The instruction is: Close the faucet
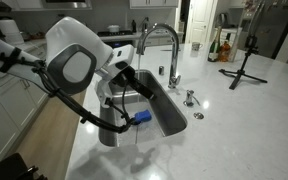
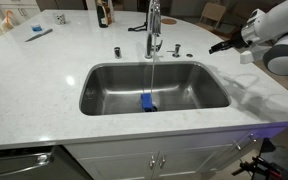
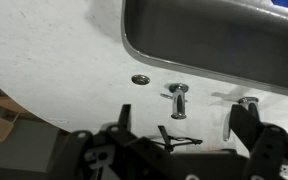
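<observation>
The faucet point(image 2: 154, 25) is a tall chrome gooseneck behind the steel sink point(image 2: 99, 90). A thin stream of water point(image 2: 150, 75) falls from its spout into the basin. It also shows in an exterior view point(image 1: 160, 42). My gripper point(image 2: 217, 46) is open and empty, above the counter to the right of the faucet and apart from it. In the wrist view the two dark fingers are spread wide point(image 3: 182, 128). Between them stands a short chrome upright point(image 3: 178, 100) by the sink rim. I cannot tell if it is the faucet base.
A blue object point(image 2: 147, 101) lies in the basin. Small low chrome fittings point(image 2: 116, 50) point(image 2: 176, 48) flank the faucet. A black tripod stand point(image 1: 242, 60) and bottles point(image 1: 216, 45) stand on the white counter. My arm point(image 1: 74, 60) fills the foreground.
</observation>
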Available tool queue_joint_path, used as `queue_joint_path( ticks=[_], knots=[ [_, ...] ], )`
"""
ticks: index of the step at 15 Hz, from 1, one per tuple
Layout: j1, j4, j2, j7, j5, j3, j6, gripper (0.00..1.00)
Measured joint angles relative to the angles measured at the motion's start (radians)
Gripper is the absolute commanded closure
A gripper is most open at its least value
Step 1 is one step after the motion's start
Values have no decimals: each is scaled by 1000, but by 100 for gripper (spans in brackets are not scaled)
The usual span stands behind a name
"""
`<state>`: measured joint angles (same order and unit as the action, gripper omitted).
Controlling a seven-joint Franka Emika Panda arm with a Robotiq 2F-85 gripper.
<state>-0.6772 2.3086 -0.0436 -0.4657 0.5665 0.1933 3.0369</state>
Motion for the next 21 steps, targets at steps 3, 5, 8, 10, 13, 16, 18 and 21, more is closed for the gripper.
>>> queue_joint_path(
  ticks=[3, 5, 8, 10, 13, 16, 18, 21],
  knots=[
    [-27, -30, 16, -147, 149, -2, -1, 0],
    [-30, -88, 50, -267, 268, -2, -2, 0],
    [-15, -230, 135, -504, 498, -2, -42, 0],
    [21, -342, 216, -651, 631, -2, -118, 0],
    [91, -498, 352, -786, 737, -2, -236, 0],
    [153, -638, 480, -836, 768, -3, -324, 0],
    [181, -721, 550, -838, 769, -4, -358, 0],
    [209, -836, 632, -838, 779, -10, -384, 0]
  ],
)
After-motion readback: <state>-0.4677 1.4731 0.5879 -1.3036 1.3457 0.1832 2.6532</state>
